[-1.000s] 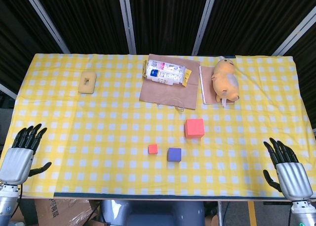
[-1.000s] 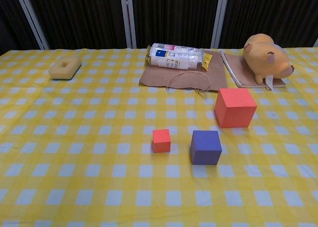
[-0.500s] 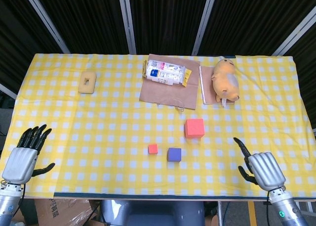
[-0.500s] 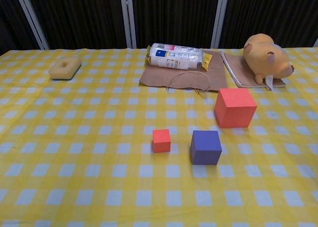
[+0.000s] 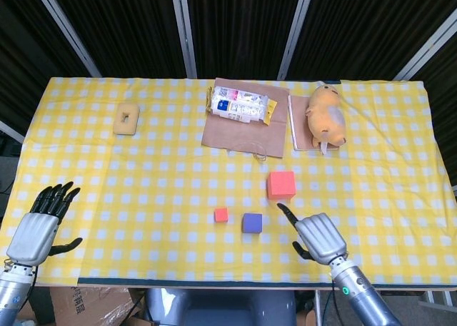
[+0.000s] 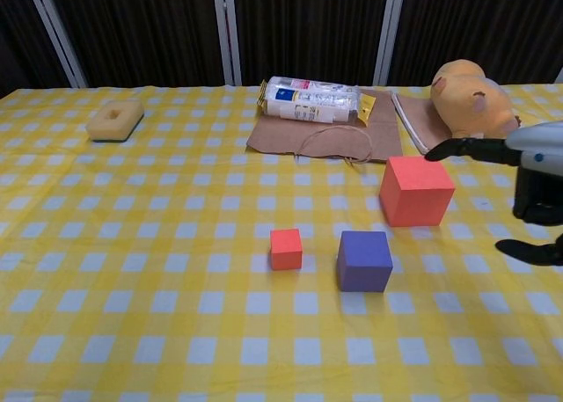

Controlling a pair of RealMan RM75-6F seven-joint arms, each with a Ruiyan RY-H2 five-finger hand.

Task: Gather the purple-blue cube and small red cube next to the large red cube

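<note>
The right hand (image 5: 319, 237), fingers apart and empty, hovers just right of the purple-blue foam cube (image 5: 251, 222); the small red foam cube (image 5: 221, 215) sits to the left of it, the large red foam cube (image 5: 281, 185) ahead of the fingertips. A sweeping finger could knock the large cube away. The left hand (image 5: 34, 233) is open, well apart.
</note>
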